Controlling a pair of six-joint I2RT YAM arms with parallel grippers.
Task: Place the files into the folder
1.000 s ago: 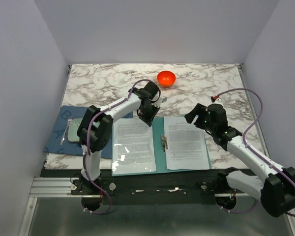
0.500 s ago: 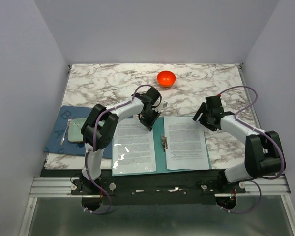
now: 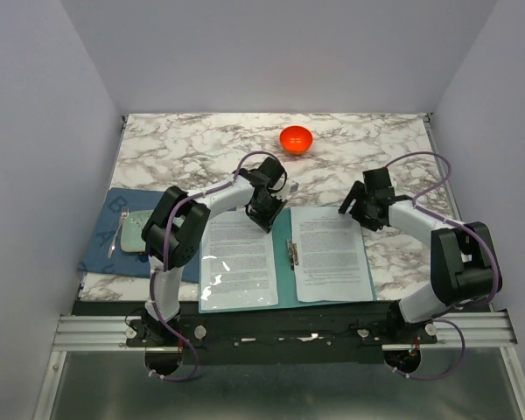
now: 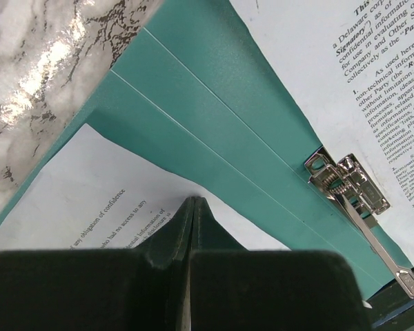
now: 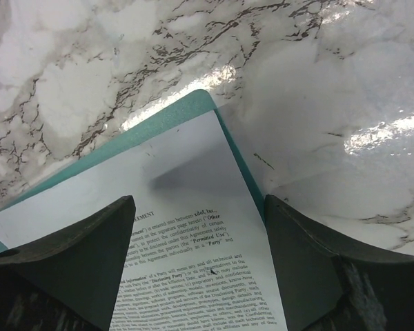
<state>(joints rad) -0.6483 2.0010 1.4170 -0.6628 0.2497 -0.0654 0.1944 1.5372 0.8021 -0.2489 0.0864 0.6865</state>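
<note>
The teal folder lies open near the table's front edge, with its metal clip at the spine. One printed sheet lies on its right half. Another lies on its left half under glossy clear plastic. My left gripper is shut, its tip over the left sheet's far corner beside the teal spine; nothing shows between the jaws. My right gripper is open above the right sheet's far right corner, the fingers astride it, the folder edge just beyond.
An orange bowl sits at the back middle of the marble table. A dark blue mat with a pale green tray and a utensil lies left of the folder.
The right arm has swung lower, and its gripper has shifted slightly right over the sheet's far corner. The left gripper has barely moved.
</note>
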